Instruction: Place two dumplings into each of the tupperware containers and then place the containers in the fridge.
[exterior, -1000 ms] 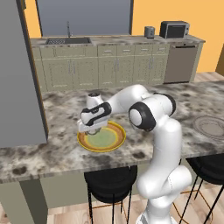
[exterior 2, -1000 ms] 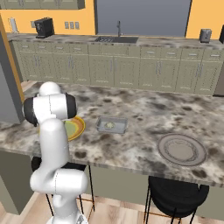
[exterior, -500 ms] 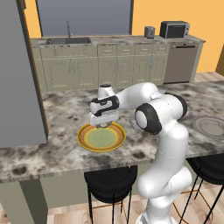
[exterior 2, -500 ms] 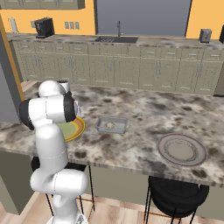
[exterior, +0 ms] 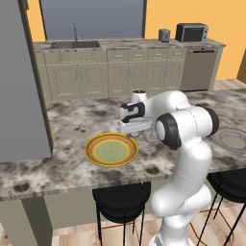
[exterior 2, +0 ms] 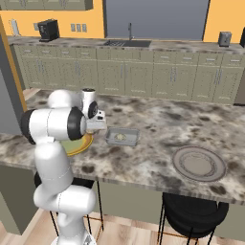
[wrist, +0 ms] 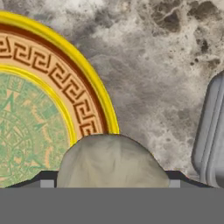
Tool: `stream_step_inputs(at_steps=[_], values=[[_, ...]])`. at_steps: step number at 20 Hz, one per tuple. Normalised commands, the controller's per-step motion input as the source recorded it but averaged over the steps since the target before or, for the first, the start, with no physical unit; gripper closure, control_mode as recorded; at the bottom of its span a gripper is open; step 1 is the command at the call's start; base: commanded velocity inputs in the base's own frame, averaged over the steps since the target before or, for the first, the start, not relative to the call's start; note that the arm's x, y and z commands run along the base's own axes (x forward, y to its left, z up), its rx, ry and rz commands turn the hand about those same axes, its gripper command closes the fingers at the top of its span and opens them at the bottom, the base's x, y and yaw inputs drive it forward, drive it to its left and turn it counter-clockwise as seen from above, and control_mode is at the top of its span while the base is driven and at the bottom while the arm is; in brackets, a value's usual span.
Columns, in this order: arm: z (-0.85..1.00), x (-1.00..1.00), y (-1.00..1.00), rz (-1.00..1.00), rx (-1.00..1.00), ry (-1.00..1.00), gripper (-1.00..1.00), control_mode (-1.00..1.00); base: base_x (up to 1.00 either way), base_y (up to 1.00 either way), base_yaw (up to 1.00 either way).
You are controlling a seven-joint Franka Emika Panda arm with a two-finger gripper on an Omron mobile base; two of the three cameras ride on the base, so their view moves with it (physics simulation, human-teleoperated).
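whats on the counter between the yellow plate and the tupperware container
Bare marbled counter lies between the yellow plate and the tupperware container, seen in the hand view.

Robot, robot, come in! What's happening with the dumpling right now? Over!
Gripper shut on dumpling, above counter between yellow plate and tupperware container. One dumpling in container. Path clear.

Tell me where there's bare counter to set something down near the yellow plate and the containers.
Bare marble lies between the tupperware container and the round grey plate, and behind the container toward the island's far edge. It is crowded between the yellow plate and the container, where the gripper holds a dumpling.
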Motion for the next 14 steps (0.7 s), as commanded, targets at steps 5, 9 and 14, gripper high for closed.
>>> stream_step_inputs(at_steps=[5,9,14], values=[[0.1,0.0,-0.76,-0.01,0.0,0.0,1.0,-1.0,0.0,0.0,0.0],[0.08,0.02,-0.61,-0.01,0.0,0.0,1.0,-1.0,0.0,0.0,0.0],[0.03,0.23,-0.54,0.0,0.01,0.0,1.0,-1.0,0.0,0.0,0.0]])
